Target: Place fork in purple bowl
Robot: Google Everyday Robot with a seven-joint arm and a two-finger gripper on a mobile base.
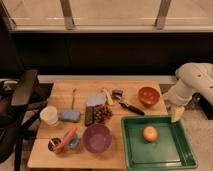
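Note:
The fork (pixel 74 98) is a thin pale utensil lying lengthwise on the left half of the wooden table (pixel 60 92). The purple bowl (pixel 96 138) stands near the table's front edge, below and to the right of the fork, and looks empty. My gripper (pixel 177 114) hangs from the white arm (pixel 192 80) at the far right, just above the green tray's back right corner. It is far from both the fork and the bowl. It is open and holds nothing.
A green tray (pixel 172 150) with an apple (pixel 150 133) fills the front right. An orange-red bowl (pixel 148 95), a black-handled utensil (pixel 131 107), grapes (pixel 102 113), a blue sponge (pixel 70 116), a white cup (pixel 49 115) and a can (pixel 54 144) crowd the table. A black chair (pixel 22 95) stands left.

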